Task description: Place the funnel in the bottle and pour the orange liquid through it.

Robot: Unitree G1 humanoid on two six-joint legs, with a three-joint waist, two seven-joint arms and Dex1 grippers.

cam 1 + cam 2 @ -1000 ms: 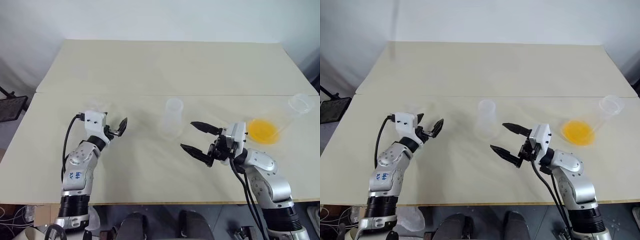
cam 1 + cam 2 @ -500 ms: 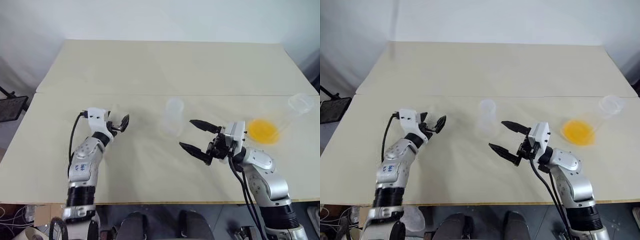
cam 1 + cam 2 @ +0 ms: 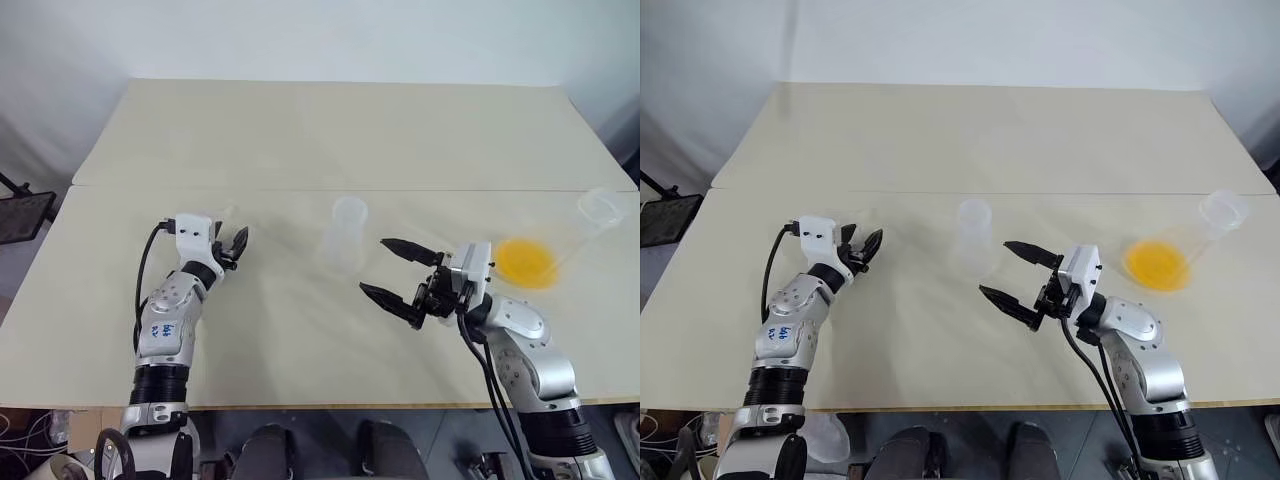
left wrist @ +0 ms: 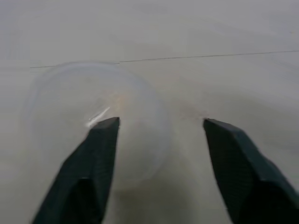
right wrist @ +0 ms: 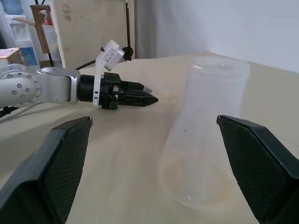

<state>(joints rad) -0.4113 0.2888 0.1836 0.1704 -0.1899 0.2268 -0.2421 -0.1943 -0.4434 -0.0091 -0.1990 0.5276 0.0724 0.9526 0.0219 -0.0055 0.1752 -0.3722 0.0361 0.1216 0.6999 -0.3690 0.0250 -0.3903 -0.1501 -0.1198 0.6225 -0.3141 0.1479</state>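
The clear funnel (image 4: pixel 93 93) lies on the table just ahead of my left gripper (image 3: pixel 235 243), which points level along the tabletop. One of its black fingers (image 4: pixel 100 140) overlaps the funnel's round rim while the other stands off to the side, so the jaws are apart and grip nothing. The bottle (image 3: pixel 345 235) stands upright at the table's middle, clear and colourless. My right gripper (image 3: pixel 400 276) hovers wide open just right of the bottle, holding nothing. The orange liquid (image 3: pixel 525 262) pools inside a larger clear flask at the far right.
The larger flask stands upright, its flared mouth (image 3: pixel 603 206) near the table's right edge. A seam (image 3: pixel 300 188) runs across the pale table (image 3: pixel 330 130) behind everything. The right wrist view shows the left gripper (image 5: pixel 140 99) beyond the bottle (image 5: pixel 205 135).
My left gripper has reached a little forward to the funnel, and its fingers have come closer together. The right arm, bottle and flask have not moved.
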